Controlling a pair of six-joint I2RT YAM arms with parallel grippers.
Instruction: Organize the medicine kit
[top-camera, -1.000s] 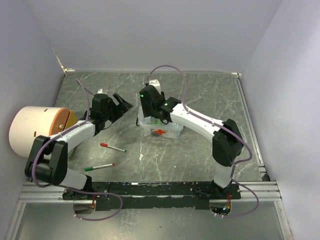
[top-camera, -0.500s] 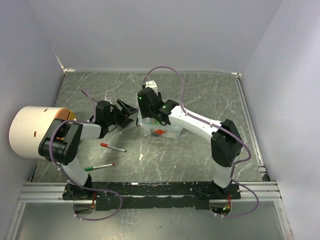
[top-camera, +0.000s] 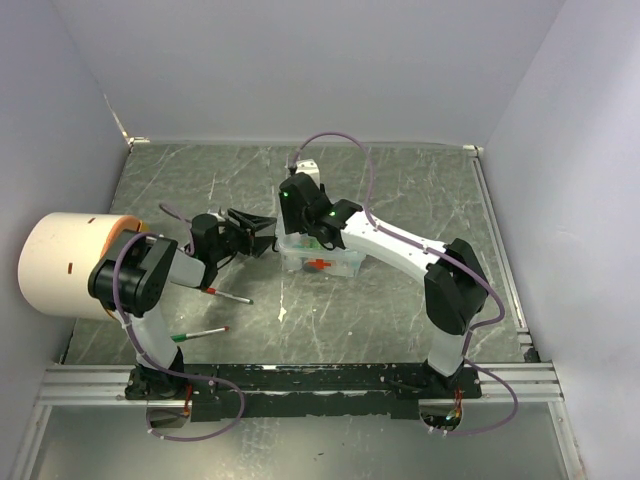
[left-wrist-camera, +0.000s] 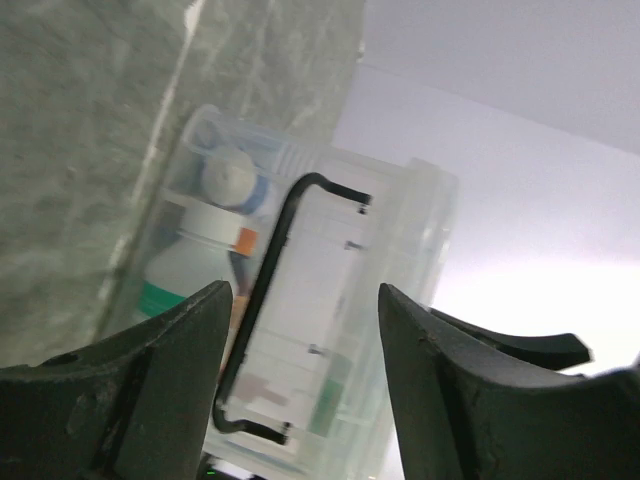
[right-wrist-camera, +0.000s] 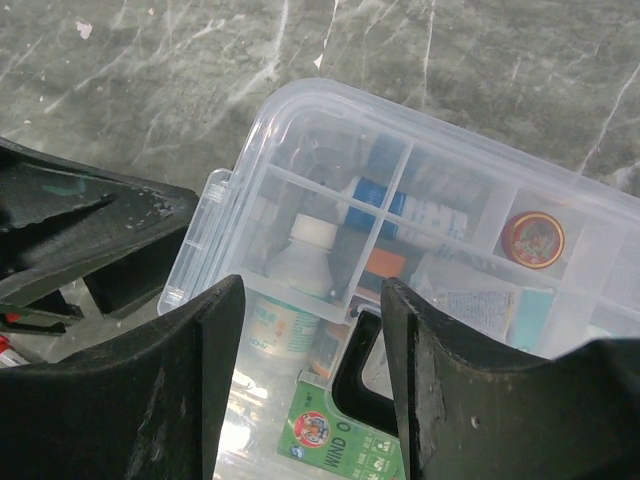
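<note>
The medicine kit (top-camera: 332, 262) is a clear plastic box with its lid down and a black handle (right-wrist-camera: 368, 372). Through the lid I see a white bottle (right-wrist-camera: 300, 262), a blue-and-white tube (right-wrist-camera: 405, 208), a red tin (right-wrist-camera: 532, 240) and a green packet (right-wrist-camera: 345, 435). My right gripper (top-camera: 310, 230) hangs open just above the kit's left half, holding nothing (right-wrist-camera: 312, 290). My left gripper (top-camera: 264, 225) is open and empty, level with the kit's left end and close to it (left-wrist-camera: 305, 300). The kit (left-wrist-camera: 300, 300) fills its view, handle (left-wrist-camera: 268, 285) facing it.
A red pen (top-camera: 226, 295) and a green pen (top-camera: 200, 334) lie on the grey tabletop in front of the left arm. A big cream roll with an orange end (top-camera: 72, 262) stands at the far left. White walls close in the table.
My left arm has folded in and its open gripper has swung right, up to the kit's left end. My right gripper has stayed over the kit, barely shifting.
</note>
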